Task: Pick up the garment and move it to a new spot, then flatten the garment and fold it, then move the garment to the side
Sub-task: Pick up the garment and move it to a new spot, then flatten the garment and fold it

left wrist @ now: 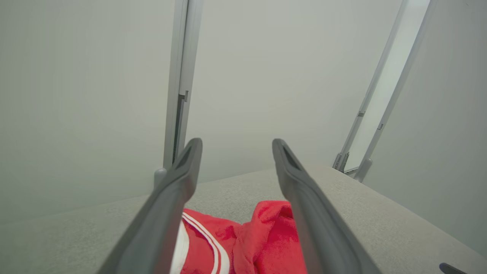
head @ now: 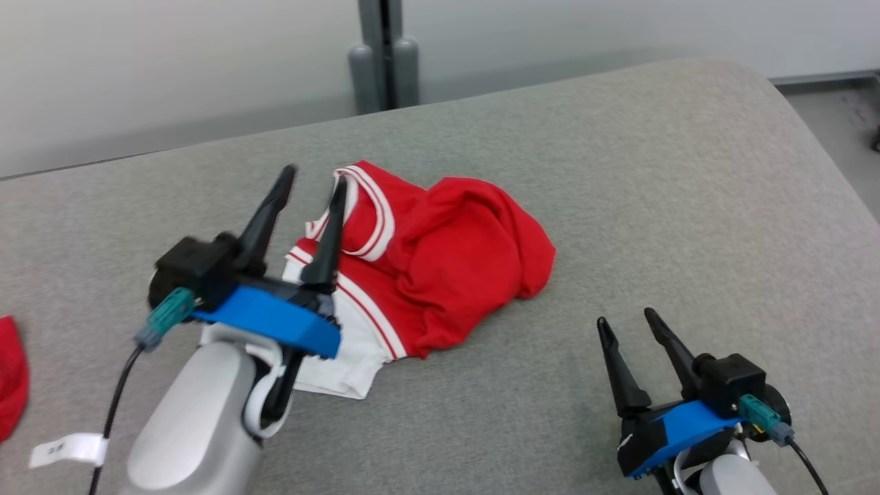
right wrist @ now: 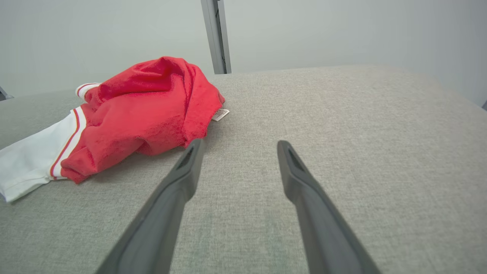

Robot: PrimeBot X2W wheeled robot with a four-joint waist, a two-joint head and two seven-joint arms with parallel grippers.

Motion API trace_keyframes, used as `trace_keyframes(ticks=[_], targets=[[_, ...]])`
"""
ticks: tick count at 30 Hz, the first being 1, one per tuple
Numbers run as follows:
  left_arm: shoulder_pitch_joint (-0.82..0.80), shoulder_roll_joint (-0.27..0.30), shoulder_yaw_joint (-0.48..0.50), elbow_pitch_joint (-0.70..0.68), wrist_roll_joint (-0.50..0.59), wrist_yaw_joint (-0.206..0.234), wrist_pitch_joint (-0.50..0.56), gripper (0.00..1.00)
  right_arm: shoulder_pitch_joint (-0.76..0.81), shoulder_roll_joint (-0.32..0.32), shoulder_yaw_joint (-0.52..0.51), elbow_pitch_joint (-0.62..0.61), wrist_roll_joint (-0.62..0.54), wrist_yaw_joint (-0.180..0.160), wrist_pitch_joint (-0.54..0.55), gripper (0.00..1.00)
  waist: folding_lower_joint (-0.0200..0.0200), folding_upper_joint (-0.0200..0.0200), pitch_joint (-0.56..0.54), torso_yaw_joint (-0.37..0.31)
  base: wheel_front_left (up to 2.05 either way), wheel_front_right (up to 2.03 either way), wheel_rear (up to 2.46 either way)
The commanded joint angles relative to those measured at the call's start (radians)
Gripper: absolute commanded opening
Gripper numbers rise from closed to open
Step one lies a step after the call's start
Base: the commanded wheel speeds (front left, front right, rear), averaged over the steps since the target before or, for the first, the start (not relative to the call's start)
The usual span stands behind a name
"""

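The left gripper consists of two long, tapered black fingers seated on a blue mounting plate. A black block housing sits beside the plate. A teal connector with a grey boot plugs into this housing. From it a thin black cable runs along the pale grey, rounded left forearm and carries a white label tag. A white ring edges the wrist joint. The right gripper has the same build: right blue plate, right black housing, right teal connector, right black cable. Seen close, each finger is dark grey with a recessed slot near the tip
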Motion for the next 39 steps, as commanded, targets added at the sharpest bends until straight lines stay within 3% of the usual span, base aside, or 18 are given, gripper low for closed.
trace_keyframes(ticks=[1, 10, 16, 27, 33, 39], targets=[[0.033, 0.004, 0.04, 0.013, 0.013, 0.002, -0.003, 1.0, 0.006, -0.003, -0.015, -0.008, -0.004, 0.0, -0.001, 1.0, 0.0, 0.0, -0.007, 0.02, 0.0, 0.0, 0.0], [0.258, -0.031, 0.327, 0.037, 0.112, 0.002, -0.003, 1.0, 0.03, -0.002, -0.081, 0.0, -0.022, 0.0, -0.001, 1.0, 0.0, 0.0, -0.093, 0.121, 0.0, 0.0, 0.0], [0.4, -0.065, 0.404, 0.033, 0.164, 0.002, -0.003, 1.0, 0.07, -0.003, -0.109, 0.012, -0.04, 0.0, -0.001, 1.0, 0.0, 0.0, -0.158, 0.172, 0.0, 0.0, 0.0], [0.547, -0.104, 0.403, 0.061, 0.163, 0.002, -0.003, 1.0, 0.127, -0.003, -0.109, 0.015, -0.053, 0.0, -0.001, 1.0, 0.0, 0.0, -0.201, 0.199, 0.0, 0.0, 0.0], [0.529, -0.11, 0.383, 0.067, 0.166, 0.002, -0.003, 1.0, 0.123, -0.003, -0.103, 0.021, -0.06, 0.0, -0.001, 1.0, 0.0, 0.0, -0.199, 0.191, 0.0, 0.0, 0.0], [0.45, -0.086, 0.302, 0.108, 0.145, 0.002, -0.003, 1.0, 0.102, -0.003, -0.084, 0.012, -0.066, 0.0, -0.001, 1.0, 0.0, 0.0, -0.165, 0.163, 0.0, 0.0, 0.0]])
